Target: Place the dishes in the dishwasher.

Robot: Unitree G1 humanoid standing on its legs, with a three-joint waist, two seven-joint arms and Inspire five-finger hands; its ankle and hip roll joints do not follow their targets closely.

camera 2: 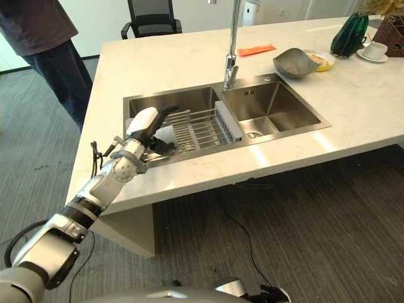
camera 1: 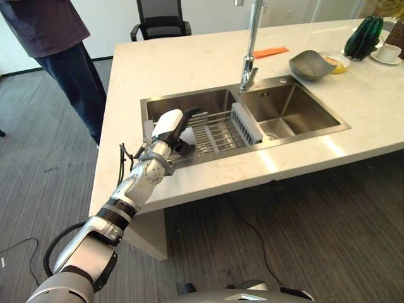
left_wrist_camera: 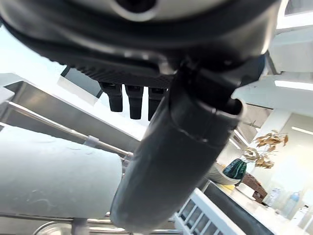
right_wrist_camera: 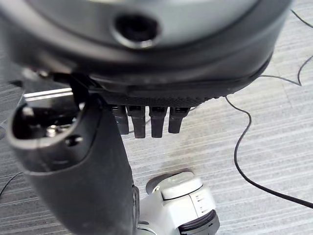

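The robot's left hand (camera 1: 169, 128) reached over the bench's (camera 1: 189, 63) near edge into the left sink basin (camera 1: 189, 104), fingers straight and apart, beside the wire dish rack (camera 1: 218, 132). The right hand (right_wrist_camera: 146, 120) hung relaxed over the floor. A grey bowl (camera 1: 311, 64) sat far right, well apart. Fingers could snag the rack's wires.

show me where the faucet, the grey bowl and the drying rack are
faucet (camera 1: 250, 47), left eye view, on its upright pipe.
grey bowl (camera 1: 310, 65), left eye view, on its outer wall.
drying rack (camera 1: 218, 134), left eye view, on its wire bars.
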